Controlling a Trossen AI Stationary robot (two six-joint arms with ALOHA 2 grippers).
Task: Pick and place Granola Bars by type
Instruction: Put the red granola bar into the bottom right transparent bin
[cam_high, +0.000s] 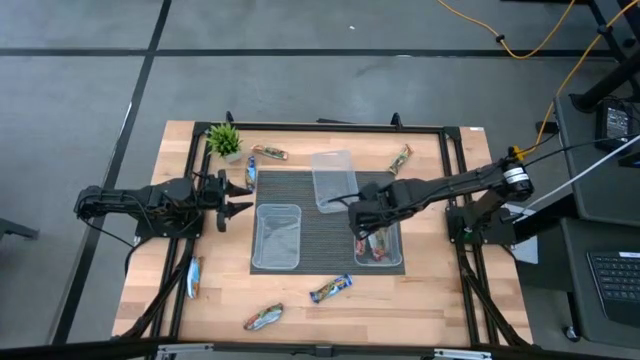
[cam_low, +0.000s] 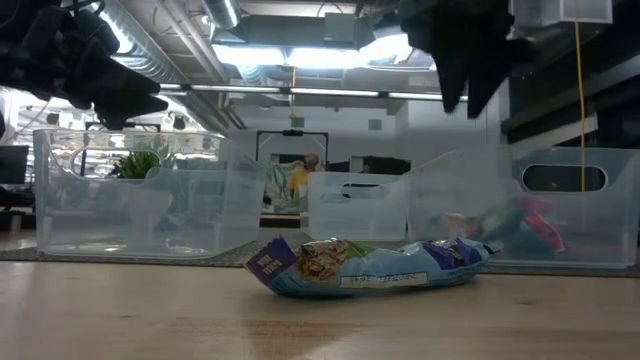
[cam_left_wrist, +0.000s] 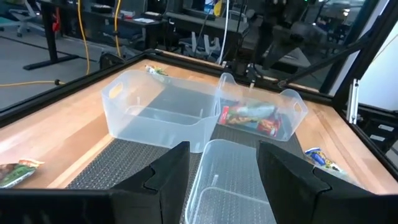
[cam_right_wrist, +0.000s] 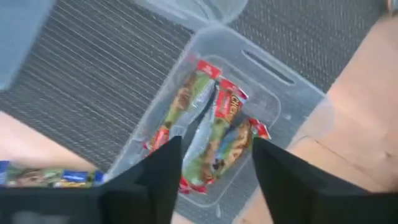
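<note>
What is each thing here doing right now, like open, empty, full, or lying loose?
Left gripper: open, empty, beside the plant.
Right gripper: open, empty, above the right tub.
Right tub: holds red bars.
Left tub: empty.
Blue bar: loose on table.

Right pincer (cam_high: 366, 222) covers part of the right tub (cam_high: 395, 258) from overhead, so its red bars (cam_right_wrist: 211, 134) cannot be counted exactly. Blue bar (cam_right_wrist: 43, 177) is cut by the right wrist picture's edge. Green-gold bar (cam_left_wrist: 15, 172) near the counter's left edge is likewise cut. Most wrapper print is unreadable.
</note>
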